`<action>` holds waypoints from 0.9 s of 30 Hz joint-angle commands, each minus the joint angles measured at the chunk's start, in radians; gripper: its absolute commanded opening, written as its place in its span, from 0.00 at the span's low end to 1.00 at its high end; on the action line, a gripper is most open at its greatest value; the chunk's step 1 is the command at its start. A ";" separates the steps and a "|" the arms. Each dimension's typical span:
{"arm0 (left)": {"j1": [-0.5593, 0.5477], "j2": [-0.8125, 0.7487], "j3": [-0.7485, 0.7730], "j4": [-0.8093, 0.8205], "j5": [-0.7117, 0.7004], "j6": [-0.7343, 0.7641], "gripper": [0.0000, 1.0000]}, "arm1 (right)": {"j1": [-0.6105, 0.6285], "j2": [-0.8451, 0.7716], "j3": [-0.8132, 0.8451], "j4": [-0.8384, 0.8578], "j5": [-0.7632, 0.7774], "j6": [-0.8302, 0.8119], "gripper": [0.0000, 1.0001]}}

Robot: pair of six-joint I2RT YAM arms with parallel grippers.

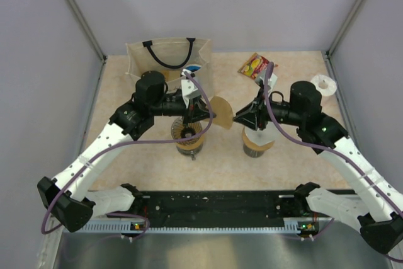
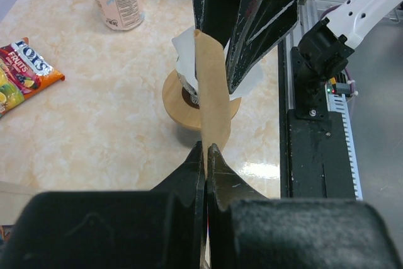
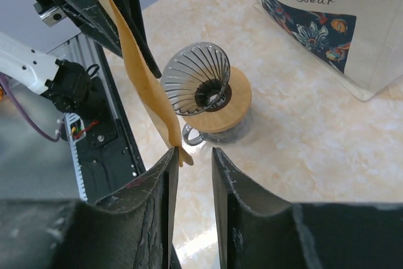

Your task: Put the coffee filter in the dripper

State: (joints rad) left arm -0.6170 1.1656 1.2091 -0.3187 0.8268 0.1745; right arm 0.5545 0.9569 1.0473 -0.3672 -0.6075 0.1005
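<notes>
Coffee filter [image 1: 220, 113]: a tan paper piece held in the air above the middle of the table [image 1: 296, 155], between the two grippers and clear of every vessel. The left gripper [image 1: 204, 116] is clamped on the coffee filter; in the left wrist view its fingers [image 2: 189, 168] meet on the paper's near edge and the sheet runs edge-on away from them. The right gripper [image 1: 237, 118] faces it from the 3 o'clock side. In the right wrist view its jaws stand narrowly apart, and the paper's lower tip [image 3: 179, 153] lies just beside the inner face of one finger [image 3: 160, 187], not pinched between the two. The dripper [image 1: 187, 131], a dark ribbed cone in a flat tan ring, is at 7 o'clock from the filter in the top view, beneath the left arm, and sits on a glass cup [image 3: 195, 135]; its cone holds no paper. A white cone [image 2: 184, 48] in a second tan ring [image 1: 258, 143] stands below the right gripper, at 5 o'clock from the filter. A cream tote bag [image 1: 167, 55] stands at the table's 11 o'clock edge, a snack packet [image 1: 255, 65] lies at 1 o'clock, and a paper roll [image 1: 324, 84] stands at 2 o'clock.
</notes>
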 commanded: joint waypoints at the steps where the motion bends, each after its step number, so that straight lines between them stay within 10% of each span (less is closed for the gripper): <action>1: -0.003 -0.012 0.004 0.009 0.026 0.020 0.00 | 0.008 -0.012 0.029 0.022 -0.048 -0.024 0.24; 12: -0.003 -0.007 0.003 0.046 0.003 -0.021 0.00 | 0.008 0.005 0.031 0.036 -0.136 -0.018 0.00; 27: -0.004 0.035 0.006 0.105 -0.182 -0.161 0.00 | 0.008 0.028 0.020 0.123 0.012 0.137 0.00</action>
State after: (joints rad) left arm -0.6174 1.1881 1.2091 -0.2787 0.6876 0.0731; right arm 0.5545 0.9646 1.0473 -0.3336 -0.6701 0.1600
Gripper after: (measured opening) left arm 0.012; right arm 0.004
